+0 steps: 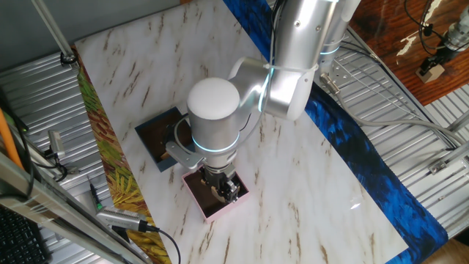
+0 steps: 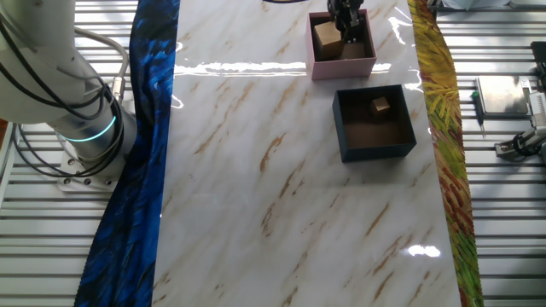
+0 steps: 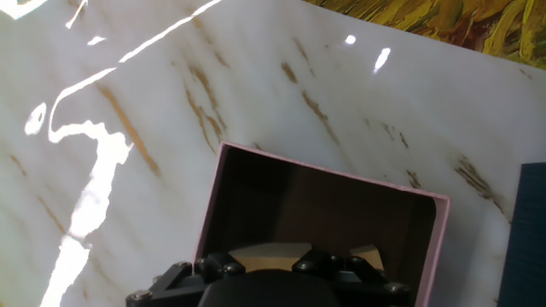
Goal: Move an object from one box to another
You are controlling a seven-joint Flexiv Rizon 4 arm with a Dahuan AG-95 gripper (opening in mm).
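The gripper [image 2: 345, 21] is reaching down inside the pale pink box [image 2: 341, 68], which is sitting on the marble-patterned table [image 2: 281, 188] close to the dark navy-blue box [image 2: 375, 145]; a narrow strip of tabletop is showing between the 2 boxes. In the other fixed view, 1 tan wooden cube [image 2: 325, 35] is lying on the pink box's brown floor, just beside the black fingers. A smaller tan cube [image 2: 380, 105] is resting inside the navy-blue box, near its far wall.

In one fixed view, the arm's silver wrist is covering one side of the navy-blue box [image 1: 157, 136], and the gripper [image 1: 223, 189] is standing inside the pink box [image 1: 220, 209].

In the hand view, the gripper body [image 3: 273, 277] is filling the bottom edge, with a pale tan surface showing just above it inside the pink box [image 3: 333, 175]. Whether the jaws are spread or pressed against the cube cannot be told from any view.

A blue patterned cloth [image 2: 141, 170] is lying along one side of the table and a yellow-green patterned one [image 2: 444, 128] along the other.
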